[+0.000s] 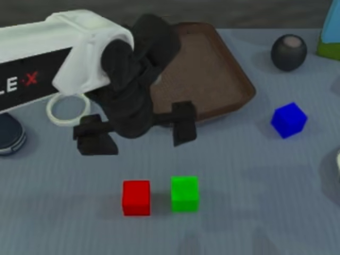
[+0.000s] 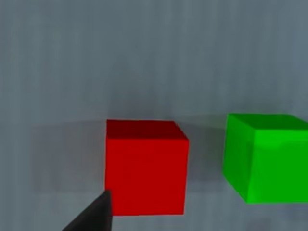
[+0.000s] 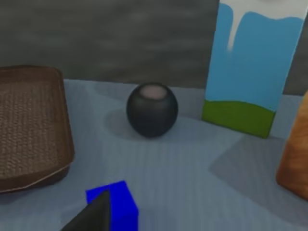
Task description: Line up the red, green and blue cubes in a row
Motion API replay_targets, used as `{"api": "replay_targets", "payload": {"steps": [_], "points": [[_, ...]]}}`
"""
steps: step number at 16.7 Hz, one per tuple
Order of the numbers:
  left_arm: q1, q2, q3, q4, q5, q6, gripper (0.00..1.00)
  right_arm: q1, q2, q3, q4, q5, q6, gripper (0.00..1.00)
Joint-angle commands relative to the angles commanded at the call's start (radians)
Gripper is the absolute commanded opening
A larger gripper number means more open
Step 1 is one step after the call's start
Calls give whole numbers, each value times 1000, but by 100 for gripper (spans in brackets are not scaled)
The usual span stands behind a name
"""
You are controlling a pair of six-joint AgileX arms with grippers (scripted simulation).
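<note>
left gripper [image 1: 137, 132] open, above cubes | red cube [image 1: 136, 197] beside green cube [image 1: 184, 194] | blue cube [image 1: 289, 120] apart, turned

We see a bright red cube [image 1: 136, 197] and a bright green cube [image 1: 184, 194] in the lower middle of the top view, both plain and matte, and a deep blue cube [image 1: 288, 120] at the right. The table [image 1: 255, 212] is a pale grey-blue. Our left arm [image 1: 58, 58] is white with a black panel and a red mark; the left gripper [image 1: 139, 133] is black. The tray [image 1: 212, 74] is brown, woven inside. A dark grey ball [image 1: 288, 52] bears a pinkish spot. A white ring [image 1: 66, 109] lies at the left. The carton [image 3: 248, 67] is blue, white and green.
</note>
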Motion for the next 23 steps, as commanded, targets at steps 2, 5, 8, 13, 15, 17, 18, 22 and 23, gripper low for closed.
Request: {"api": "replay_targets", "payload": {"steps": [2,5,8,13,15,17,18,22,23], "points": [[71,-161,-135,81,-3,52,100,15,197,168,-102,2,-21,100],[188,-435,-361,218,-6,148,100,39,542,442,-275,6,-57,100],[309,-730,-599,368,-5,263,100,65,910,716,-456,10,-95,100],[493,-1209,-968,618,-1,468,100,106,1450,1132,-731,14,-150,100],[556,-1382,-1093,711,2,548,100,120,1613,1274,-818,14,-168,100],[607,-1527,-1192,790,5,615,100,131,1745,1400,-889,13,-182,100],[630,-1591,-1234,825,7,646,100,136,1800,1455,-918,11,-188,100],[687,-1747,-1335,918,13,724,100,148,1943,1599,-986,7,-203,100],[691,-1758,-1342,926,14,730,100,149,1954,1609,-990,7,-204,100]]}}
